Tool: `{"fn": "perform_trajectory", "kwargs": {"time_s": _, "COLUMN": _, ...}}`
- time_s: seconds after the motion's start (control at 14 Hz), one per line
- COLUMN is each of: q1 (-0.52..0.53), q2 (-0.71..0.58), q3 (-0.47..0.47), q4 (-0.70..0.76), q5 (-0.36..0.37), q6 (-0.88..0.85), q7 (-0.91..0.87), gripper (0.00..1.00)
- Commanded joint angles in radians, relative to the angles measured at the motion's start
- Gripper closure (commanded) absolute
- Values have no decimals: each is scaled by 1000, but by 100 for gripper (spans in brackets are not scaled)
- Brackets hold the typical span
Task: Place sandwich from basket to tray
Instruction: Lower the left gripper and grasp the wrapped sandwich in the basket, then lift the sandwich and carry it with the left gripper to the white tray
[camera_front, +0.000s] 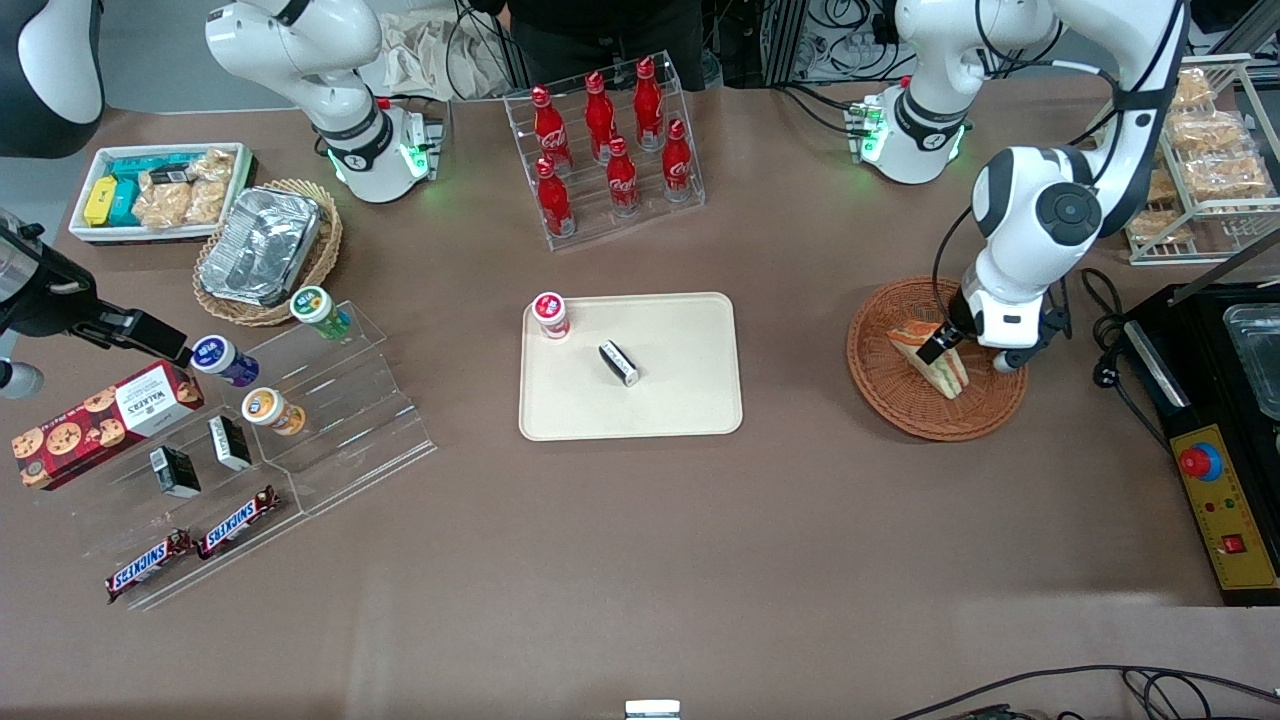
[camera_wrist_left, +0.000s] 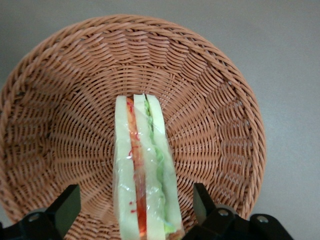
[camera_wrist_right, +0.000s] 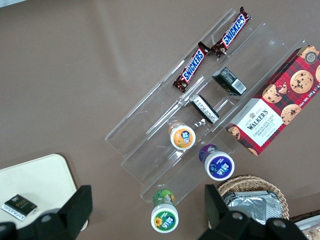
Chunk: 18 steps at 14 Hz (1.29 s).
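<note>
Hovering low over the basket (camera_front: 935, 362), the gripper (camera_wrist_left: 135, 210) stood wide, its 2 fingers (camera_wrist_left: 65, 205) flanking the sandwich (camera_wrist_left: 142, 175) without touching. Grasping was the step in hand; next came closing, lifting, carrying toward the tray (camera_front: 690, 400).

gripper (camera_wrist_left: 135, 210) hovers over the basket (camera_front: 890, 395), fingers wide around the sandwich (camera_wrist_left: 142, 170). On the tray (camera_front: 680, 400), a red-capped cup (camera_front: 550, 315) sits at one corner and a small black packet (camera_front: 618, 362) near the middle.
</note>
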Motion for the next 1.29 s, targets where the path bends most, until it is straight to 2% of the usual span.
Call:
{"fn": "perform_trajectory", "kwargs": {"time_s": 0.0, "q1": -12, "q2": 34, "q3": 2, "q4": -14, "q5": 10, "q6": 62, "q7": -31, "gripper": 2}}
{"fn": "perform_trajectory", "kwargs": {"time_s": 0.14, "q1": -10, "q2": 45, "q3": 2, "q4": -14, "q5": 10, "q6": 66, "q7": -33, "gripper": 34}}
{"fn": "perform_trajectory", "kwargs": {"time_s": 0.29, "q1": -10, "q2": 62, "q3": 2, "q4": -14, "q5": 6, "q6": 81, "q7": -33, "gripper": 52}}
{"fn": "perform_trajectory", "kwargs": {"time_s": 0.36, "q1": -10, "q2": 68, "q3": 0, "q4": -19, "q5": 1, "q6": 99, "q7": -33, "gripper": 67}}
{"fn": "perform_trajectory", "kwargs": {"time_s": 0.43, "q1": -10, "q2": 68, "q3": 0, "q4": -31, "q5": 0, "q6": 111, "q7": -34, "gripper": 91}}
{"fn": "perform_trajectory", "kwargs": {"time_s": 0.5, "q1": -12, "q2": 64, "q3": 0, "q4": -36, "q5": 1, "q6": 112, "q7": -36, "gripper": 100}}
{"fn": "perform_trajectory", "kwargs": {"time_s": 0.71, "q1": -39, "q2": 10, "q3": -3, "q4": -30, "q5": 1, "q6": 87, "q7": -53, "gripper": 100}}
{"fn": "perform_trajectory", "kwargs": {"time_s": 0.79, "q1": -47, "q2": -28, "q3": -3, "q4": -21, "q5": 1, "q6": 32, "q7": -51, "gripper": 100}}
{"fn": "perform_trajectory", "kwargs": {"time_s": 1.21, "q1": -49, "q2": -125, "q3": -21, "q4": 255, "q5": 9, "q6": -475, "q7": 12, "gripper": 100}}
